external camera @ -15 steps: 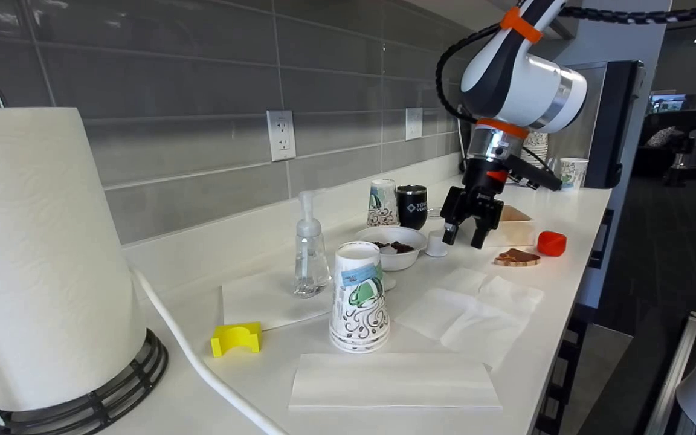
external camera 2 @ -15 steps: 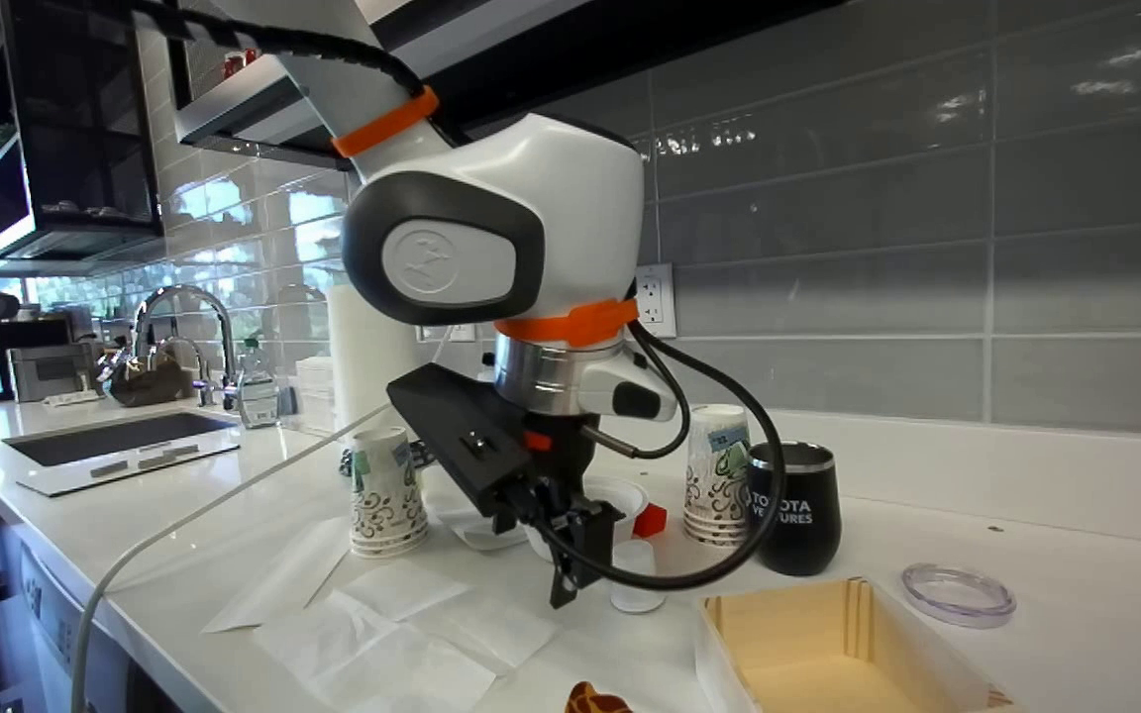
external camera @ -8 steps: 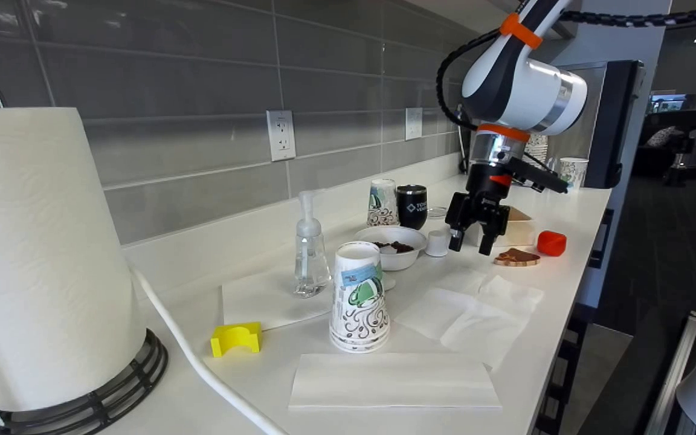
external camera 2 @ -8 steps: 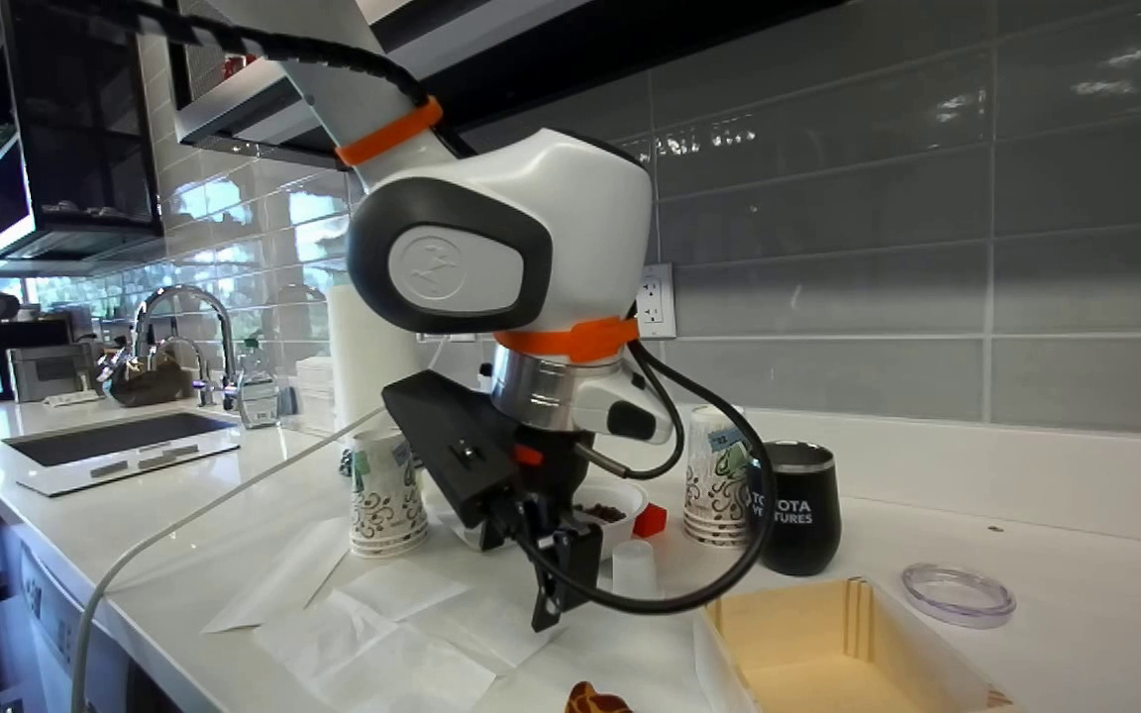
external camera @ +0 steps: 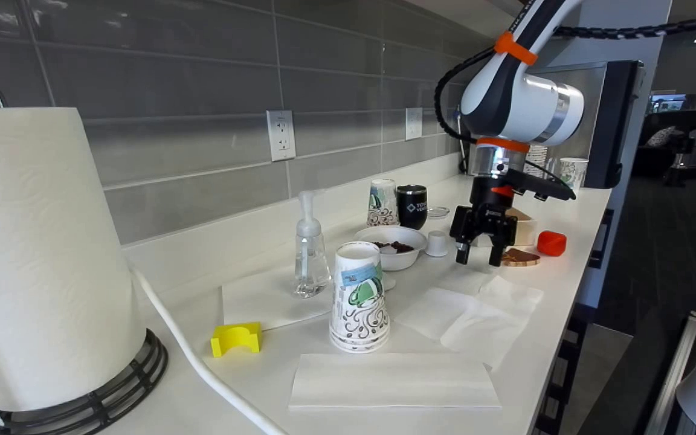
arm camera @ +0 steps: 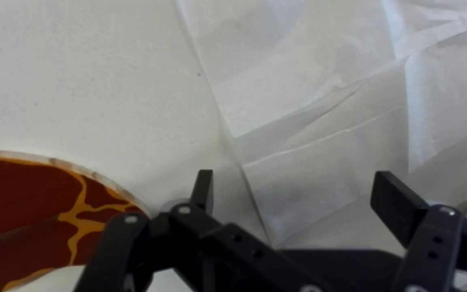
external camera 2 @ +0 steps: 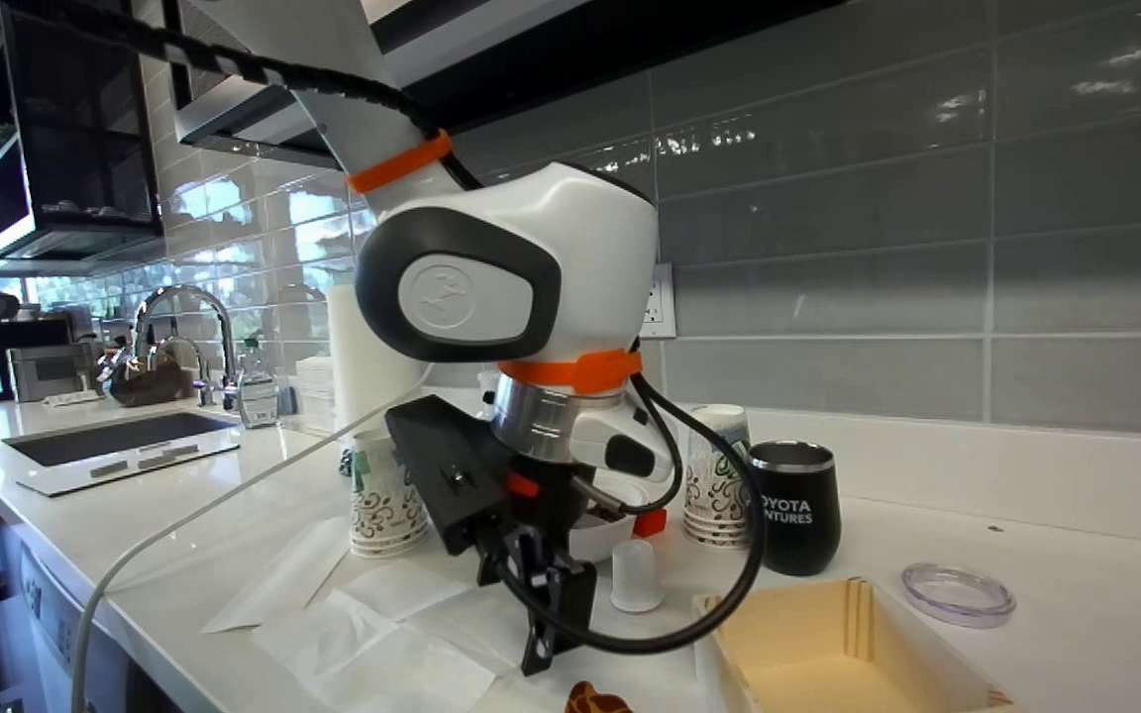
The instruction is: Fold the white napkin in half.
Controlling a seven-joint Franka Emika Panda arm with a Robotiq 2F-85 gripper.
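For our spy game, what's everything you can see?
White napkin: one, white, on counter
Paper cups: several, white, on counter
Flat sheets: two, white, by cups
Tumbler: one, black, by cups
Box: one, tan, near tumbler
Lid: one, clear, beside box
Bowl: one, white, between cups
Cuplike thing: one, white, beside bowl
Steak shape: one, brown, near box
Red pieces: two, red, by box, bowl
Towel roll: one, white, on counter
Block: one, yellow, near roll
Cable: one, white, by roll
Sink: one, dark, past roll
Pump bottles: two, clear, by cups, sink
Wall plates: several, white, on tiles
Arm: one, white, black, above counter
Claw: one, black, open near napkin
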